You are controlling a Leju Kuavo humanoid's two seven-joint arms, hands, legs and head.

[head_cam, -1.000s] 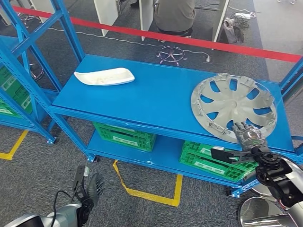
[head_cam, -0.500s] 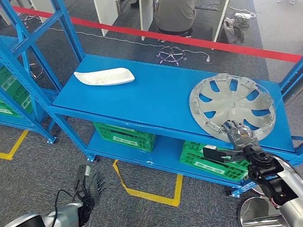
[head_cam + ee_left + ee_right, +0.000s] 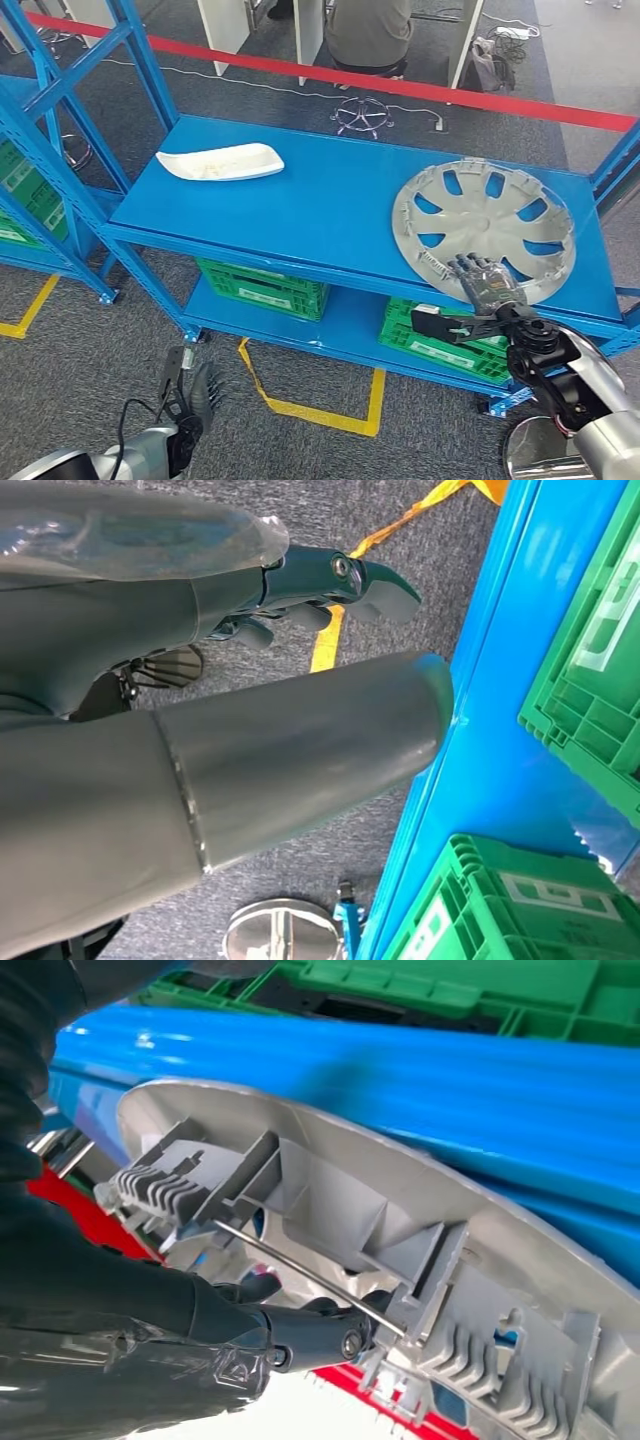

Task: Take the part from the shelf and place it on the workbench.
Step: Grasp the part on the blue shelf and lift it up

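A silver hubcap (image 3: 483, 225) lies inner side up on the right end of the blue shelf (image 3: 340, 210), its near rim reaching the front edge. My right hand (image 3: 483, 295) grips that near rim, fingers (image 3: 226, 1310) hooked over the ribbed clips inside the hubcap (image 3: 423, 1230). A white curved part (image 3: 220, 161) lies at the shelf's left end. My left hand (image 3: 192, 395) hangs low over the carpet in front of the shelf, fingers apart and holding nothing; the left wrist view shows its thumb (image 3: 302, 730) beside the lower shelf.
Green crates (image 3: 260, 285) (image 3: 445, 340) sit on the lower shelf. Blue uprights (image 3: 143, 60) stand at the left, another at the far right. Behind the shelf run a red barrier tape (image 3: 377, 80) and a seated person (image 3: 370, 30). Yellow tape (image 3: 324, 410) marks the carpet.
My right hand has drawn the hubcap leftward along the shelf's front edge. The left hand has barely moved.
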